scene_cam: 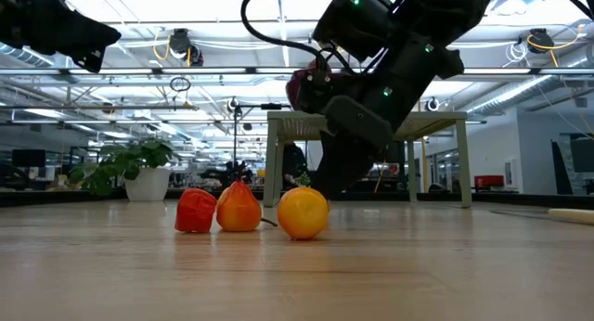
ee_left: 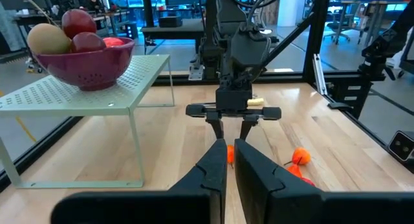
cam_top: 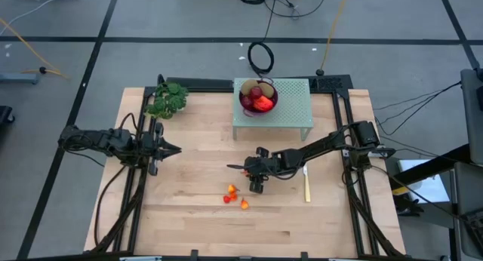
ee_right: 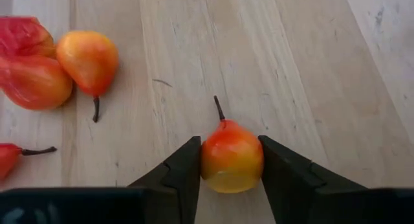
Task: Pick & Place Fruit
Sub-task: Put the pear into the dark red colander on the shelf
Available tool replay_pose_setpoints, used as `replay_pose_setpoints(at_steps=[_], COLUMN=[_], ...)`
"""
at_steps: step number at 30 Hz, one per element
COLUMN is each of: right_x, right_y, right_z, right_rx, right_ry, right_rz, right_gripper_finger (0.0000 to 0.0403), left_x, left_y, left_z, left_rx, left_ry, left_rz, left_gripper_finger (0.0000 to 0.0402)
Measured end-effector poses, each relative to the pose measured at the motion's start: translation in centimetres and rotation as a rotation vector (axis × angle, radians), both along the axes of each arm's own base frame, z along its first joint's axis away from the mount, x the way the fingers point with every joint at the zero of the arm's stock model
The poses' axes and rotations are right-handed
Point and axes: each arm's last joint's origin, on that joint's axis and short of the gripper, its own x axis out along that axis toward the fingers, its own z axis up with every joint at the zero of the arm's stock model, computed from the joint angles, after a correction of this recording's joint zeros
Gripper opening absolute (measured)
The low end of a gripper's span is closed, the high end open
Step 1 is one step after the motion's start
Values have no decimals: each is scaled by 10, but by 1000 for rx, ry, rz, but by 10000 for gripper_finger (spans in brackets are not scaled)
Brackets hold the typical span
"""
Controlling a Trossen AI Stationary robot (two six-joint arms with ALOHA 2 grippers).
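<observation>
Small orange-red pear-shaped fruit with a dark stem (ee_right: 231, 156) sits on the light wooden table (cam_top: 189, 216), between the two dark fingers (ee_right: 182, 173) of the right gripper (cam_top: 255, 180); both fingers touch its sides, so the claw is pinching it, fruit resting on the wood. In the high view this gripper is just right of table centre, pointing toward 9 o'clock.

Four more tiny orange-red fruits (cam_top: 232, 196) lie in a loose cluster on the table at 7 o'clock from the right gripper, close by; low view shows three of them side by side (scene_cam: 239, 210), the reddest at the 9 o'clock end.

Magenta perforated bowl (cam_top: 259, 101) stands on a pale green mesh stand (cam_top: 290, 114) at 12 o'clock of the table; inside are dark red round fruit (ee_left: 77, 22), an olive-brown oval kiwi (ee_left: 46, 39) and an orange-red piece (cam_top: 263, 104).

Green leafy bunch (cam_top: 169, 100) lies at 10 o'clock of the table. Yellow-handled knife (cam_top: 307, 187) lies at 3 o'clock of the right gripper, near it.

Left gripper (cam_top: 172, 150) waits at 9 o'clock of the table, fingers (ee_left: 210, 175) pressed together, empty.
</observation>
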Motion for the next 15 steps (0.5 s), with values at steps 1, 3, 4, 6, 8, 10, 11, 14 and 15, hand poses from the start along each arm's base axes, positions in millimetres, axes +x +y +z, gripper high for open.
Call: replay_pose_setpoints(at_steps=[1, 3, 4, 6, 8, 10, 11, 14, 15], right_x=[0, -1, -1, -3, -6, -10, -13, -20, -22], right_y=[0, 0, 0, 0, 0, -1, -1, -3, -4], right_z=[3, 11, 15, 28, 44, 62, 71, 98, 106], right_rx=[7, 24, 33, 52, 75, 103, 114, 132, 126], right_ry=[-7, -31, -45, -80, -128, -184, -209, -309, -346], right_rz=[-6, -22, -29, -43, -59, -77, -88, -125, -140], right_gripper_finger=[131, 130, 130, 129, 129, 129, 129, 128, 128], left_x=[0, 0, 0, 0, 0, 0, 0, 0, 0], left_y=[0, 0, 0, 0, 0, 0, 0, 0, 0], left_z=[0, 0, 0, 0, 0, 0, 0, 0, 0], left_rx=[0, 0, 0, -1, -1, 0, 2, 15, 18], left_ry=[0, 0, 0, -1, -1, -1, -1, -1, -2], left_rz=[0, 0, 0, 0, 0, 1, 1, 0, 2], left_gripper_finger=[33, 33, 33, 33, 33, 33, 33, 33, 33])
